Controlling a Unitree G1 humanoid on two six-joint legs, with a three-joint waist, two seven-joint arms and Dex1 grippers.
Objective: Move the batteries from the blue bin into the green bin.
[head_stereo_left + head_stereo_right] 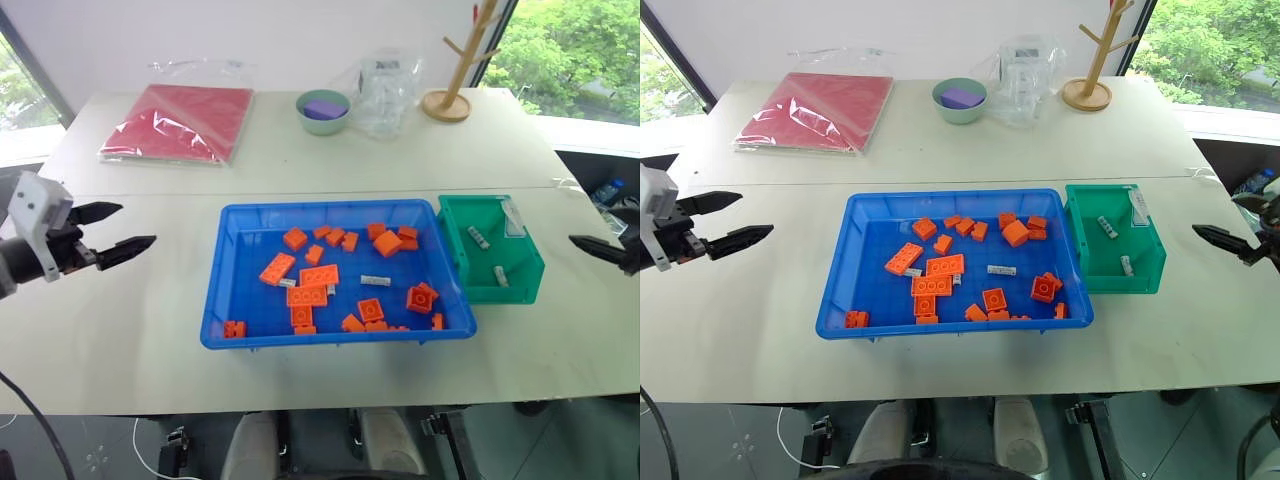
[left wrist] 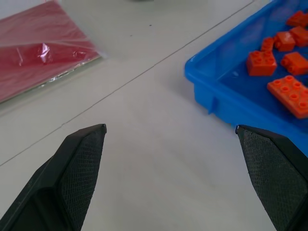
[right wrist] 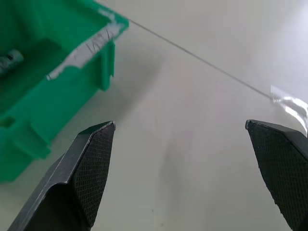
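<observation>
The blue bin [image 1: 330,208] lies mid-table, full of orange bricks [image 1: 318,276]. Among them lie small silver batteries, one [image 1: 376,281] right of centre and one [image 1: 287,283] further left. The green bin [image 1: 455,245] touches the blue bin's right side and holds two batteries [image 1: 478,237] [image 1: 500,275]. My left gripper [image 1: 138,223] hovers open and empty over bare table left of the blue bin; in the left wrist view the blue bin's corner [image 2: 211,82] lies just ahead. My right gripper [image 3: 179,124] is open and empty, right of the green bin [image 3: 57,82]; one of its fingers [image 1: 595,247] shows at the right edge.
At the back of the table lie a red packet in clear plastic [image 1: 180,122], a pale green bowl [image 1: 323,112] with a purple piece, a clear plastic bag [image 1: 385,90] and a wooden peg stand [image 1: 455,60]. A seam line crosses the table behind the bins.
</observation>
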